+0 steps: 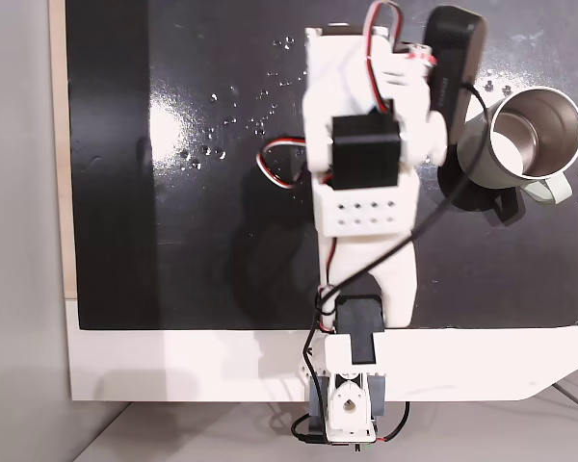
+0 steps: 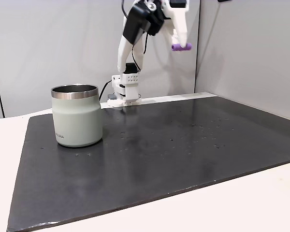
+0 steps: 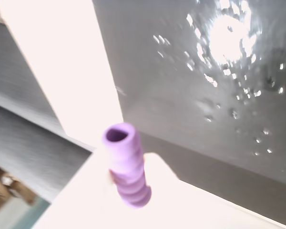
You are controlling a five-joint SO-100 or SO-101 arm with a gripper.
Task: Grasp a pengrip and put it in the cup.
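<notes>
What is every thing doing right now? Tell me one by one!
pengrip: held up in the air, pinched in the gripper.
gripper: shut on the pengrip, raised high above the mat.
cup: standing upright on the black mat, nothing seen inside.

Mat (image 2: 183, 145) lies on table (image 2: 261, 203). Cup (image 2: 77, 116) stands upright on mat at left in side-on fixed view; in top-down fixed view cup (image 1: 530, 140) sits at right edge, handle toward lower right. Arm base (image 2: 125, 89) behind mat's rear edge. Gripper (image 2: 180, 44) high above mat, right of cup, well apart — pengrip (image 2: 181, 47) held crosswise in it. Wrist view: pengrip (image 3: 126, 164) between fingers, mat (image 3: 205, 95) below.
</notes>
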